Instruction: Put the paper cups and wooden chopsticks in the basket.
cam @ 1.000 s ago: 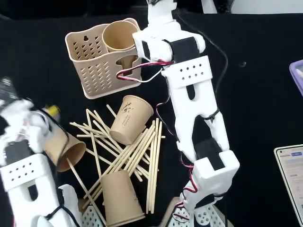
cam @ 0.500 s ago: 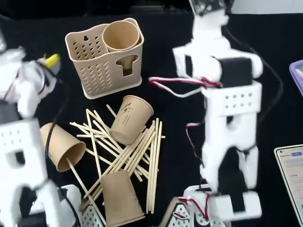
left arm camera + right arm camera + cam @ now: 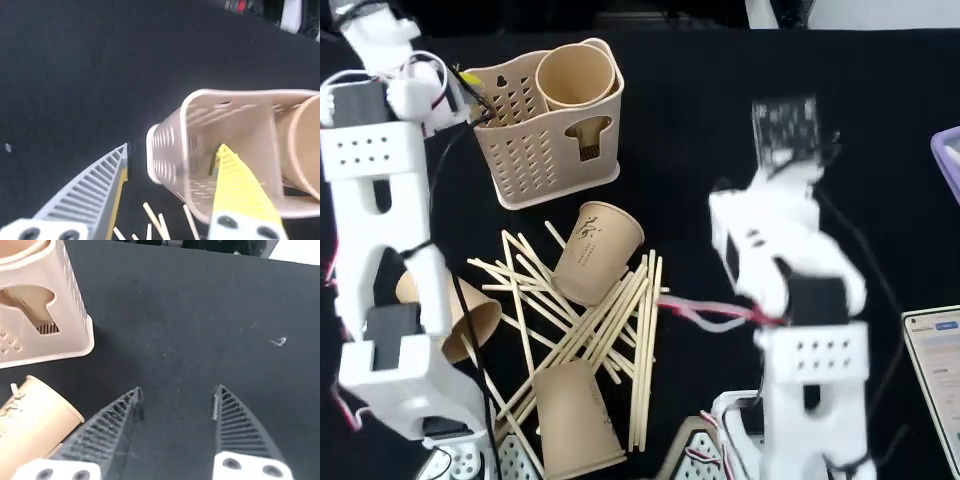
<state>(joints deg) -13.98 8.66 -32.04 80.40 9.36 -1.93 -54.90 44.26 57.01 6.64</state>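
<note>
The beige basket (image 3: 535, 130) stands at the back left with one paper cup (image 3: 575, 75) upright inside it. A second cup (image 3: 598, 250) lies on the scattered wooden chopsticks (image 3: 580, 320). A third cup (image 3: 470, 318) lies partly behind the left arm, and another (image 3: 575, 418) rests near the front edge. My left gripper (image 3: 460, 90) is open at the basket's left corner. Its yellow finger (image 3: 235, 190) is over the basket (image 3: 200, 125) and its grey finger is outside the wall. My right gripper (image 3: 178, 389) is open over bare table, right of the basket (image 3: 40, 315) and a cup (image 3: 35, 410).
A purple tray (image 3: 948, 160) sits at the right edge and a phone (image 3: 935, 370) lies at the lower right. Red and white cables hang from the right arm (image 3: 800, 330). The black table (image 3: 720, 120) right of the basket is bare.
The left arm swung from the cup at the lower left up to the basket's left corner. The right arm drew back from the basket to the right.
</note>
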